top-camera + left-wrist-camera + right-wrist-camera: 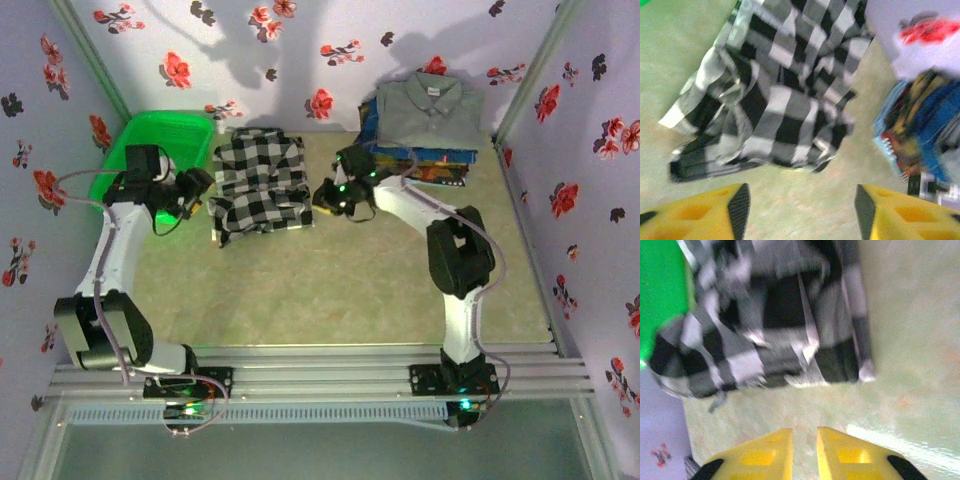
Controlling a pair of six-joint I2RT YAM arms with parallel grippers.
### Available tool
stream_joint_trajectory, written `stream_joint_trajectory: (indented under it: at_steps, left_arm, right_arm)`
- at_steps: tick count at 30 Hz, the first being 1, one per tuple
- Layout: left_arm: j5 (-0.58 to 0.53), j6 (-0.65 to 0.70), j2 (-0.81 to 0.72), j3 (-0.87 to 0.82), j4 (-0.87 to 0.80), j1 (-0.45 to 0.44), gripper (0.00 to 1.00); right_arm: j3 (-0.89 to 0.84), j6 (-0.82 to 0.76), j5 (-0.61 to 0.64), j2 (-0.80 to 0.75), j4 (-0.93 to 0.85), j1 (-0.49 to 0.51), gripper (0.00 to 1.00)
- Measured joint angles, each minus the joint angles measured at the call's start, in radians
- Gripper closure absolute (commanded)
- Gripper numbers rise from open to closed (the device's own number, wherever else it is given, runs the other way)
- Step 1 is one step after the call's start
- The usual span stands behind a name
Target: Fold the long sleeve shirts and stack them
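Lying across the far middle of the surface (pixel 330 290), the black-and-white checked shirt (pixel 258 185) forms a rough rectangle, its near edge bunched and uneven. At far right a stack of folded shirts (pixel 440 160) sits with the plain grey shirt (pixel 430 110) on top. The green basket (pixel 150 135) stands at far left. The left end effector (pixel 800 200) hovers just left of the checked shirt, jaws wide with nothing between them. The right end effector (pixel 805 450) sits just beside the shirt's right edge, fingers nearly together and empty. The fold looks close to done but untidy. The next move likely calls for both to take opposite edges and neaten the bundle, then carry it onto the grey shirt without letting it spill open.
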Motion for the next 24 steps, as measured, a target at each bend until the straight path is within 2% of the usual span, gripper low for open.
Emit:
stream_joint_trajectory:
  at_steps: [2, 3, 7, 12, 20, 24]
  left_arm:
    - [-0.026, 0.041, -0.014, -0.048, -0.039, -0.030, 0.73]
    - [-0.038, 0.056, -0.013, -0.079, -0.053, -0.040, 0.76]
    - [-0.082, 0.079, 0.045, -0.169, -0.091, -0.053, 0.77]
    - [-0.096, 0.095, 0.176, -0.165, -0.066, -0.066, 0.77]
    - [-0.095, 0.095, 0.395, -0.040, 0.003, -0.076, 0.76]
    - [-0.087, 0.089, 0.454, 0.041, 0.029, -0.076, 0.75]
  right_arm:
    - [-0.005, 0.021, -0.009, 0.042, 0.022, 0.031, 0.85]
    - [-0.005, 0.036, -0.013, 0.064, 0.041, 0.049, 0.86]
    - [0.002, 0.082, -0.025, 0.124, 0.095, 0.079, 0.88]
    - [0.062, 0.124, -0.024, 0.189, 0.126, 0.069, 0.88]
    - [0.192, 0.175, -0.025, 0.273, 0.161, 0.063, 0.87]
    - [0.254, 0.202, -0.025, 0.316, 0.167, 0.060, 0.84]
